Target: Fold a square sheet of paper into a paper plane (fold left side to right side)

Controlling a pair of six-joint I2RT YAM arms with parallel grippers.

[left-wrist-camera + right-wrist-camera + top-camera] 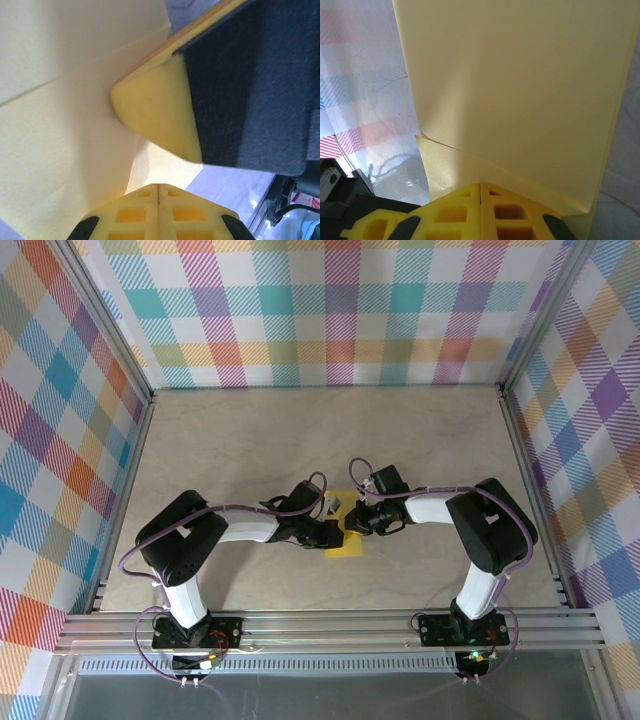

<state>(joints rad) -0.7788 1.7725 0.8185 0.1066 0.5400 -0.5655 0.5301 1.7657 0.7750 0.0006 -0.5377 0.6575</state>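
As the square sheet of paper (346,546) sits on the desk (250,440) between both arms, we see the right tool (480,189) clenched on its raised edge and the left tool (159,190) clenched shut just opposite.

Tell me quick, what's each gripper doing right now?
Left gripper: closed, its tips against the yellow paper.
Right gripper: closed, pinching the same yellow paper.
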